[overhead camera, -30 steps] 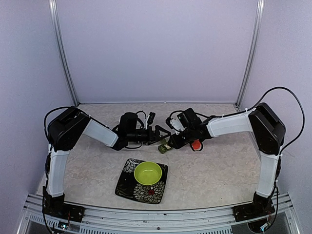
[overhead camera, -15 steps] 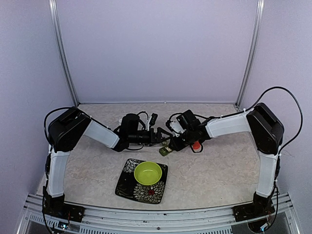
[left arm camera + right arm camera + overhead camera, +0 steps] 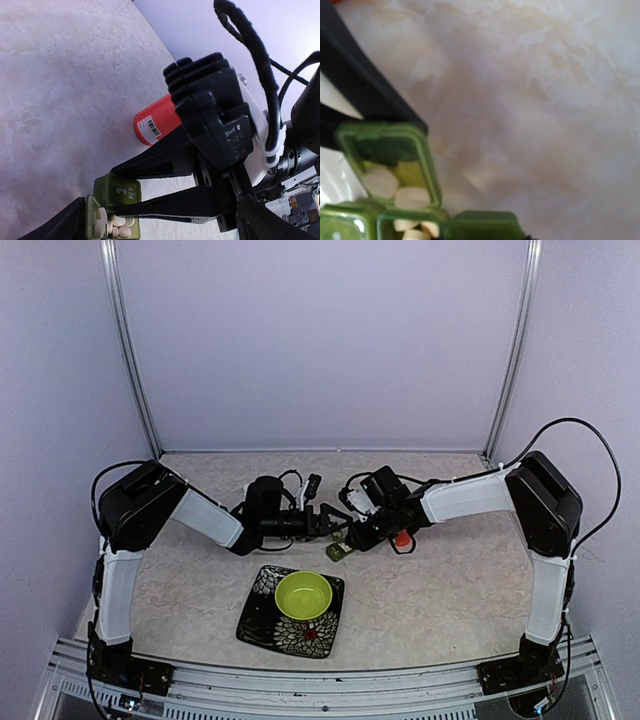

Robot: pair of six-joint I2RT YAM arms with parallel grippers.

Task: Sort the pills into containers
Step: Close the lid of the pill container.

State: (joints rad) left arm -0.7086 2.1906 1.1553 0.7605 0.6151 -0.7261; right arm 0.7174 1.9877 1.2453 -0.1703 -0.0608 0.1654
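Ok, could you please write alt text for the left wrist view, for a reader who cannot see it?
The right gripper pinches a small dark green pillbox, with one compartment open and holding white pills. Behind it an orange bottle stands upright on the marbled table.

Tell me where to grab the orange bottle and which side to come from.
Probably across the round body of the orange bottle, midway up, where the wall is straight. Come from the near side of the table: the right arm hangs over its far side, and the right hand sits on its left.
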